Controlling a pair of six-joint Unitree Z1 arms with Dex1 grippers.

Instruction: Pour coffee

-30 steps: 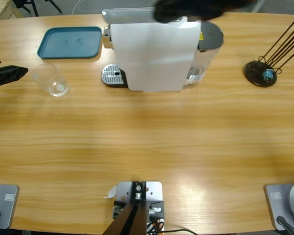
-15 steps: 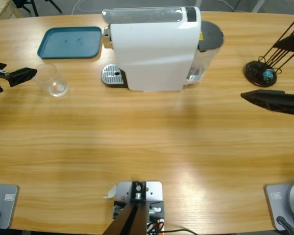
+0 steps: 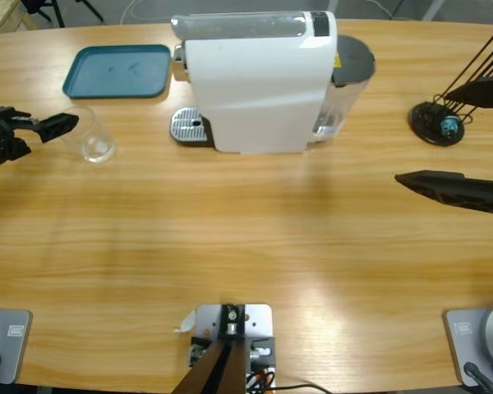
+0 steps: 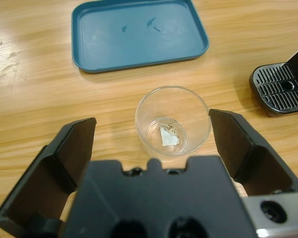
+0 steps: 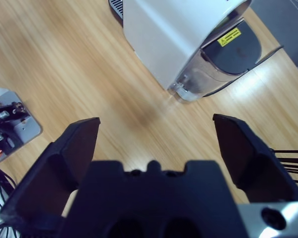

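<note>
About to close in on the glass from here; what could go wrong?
1. The left end effector is open, still short of the clear glass, which sits nearer one jaw; closing could shove or tip it.
2. The blue tray lies just beyond, so overshoot may hit it.
3. The right end effector hovers open near the black wire stand; a swing could strike it.

Tray [image 4: 139, 34] teal-blue with a few darker smudges. Tumbler [image 4: 172, 121] clear, colourless, a pale whitish-tan patch on its base. Coffee machine [image 3: 255, 82] white body, grey-silver top strip, dark grey tank lid [image 5: 236, 47] with a yellow sticker, clear tank. Drip grille [image 4: 280, 89] silver-grey slats on black. Table [image 3: 246, 238] light wood grain. Both grippers [image 4: 154, 134] [image 5: 159, 144] black. Stand [image 3: 437, 123] far right black, blue spot on its base.
</note>
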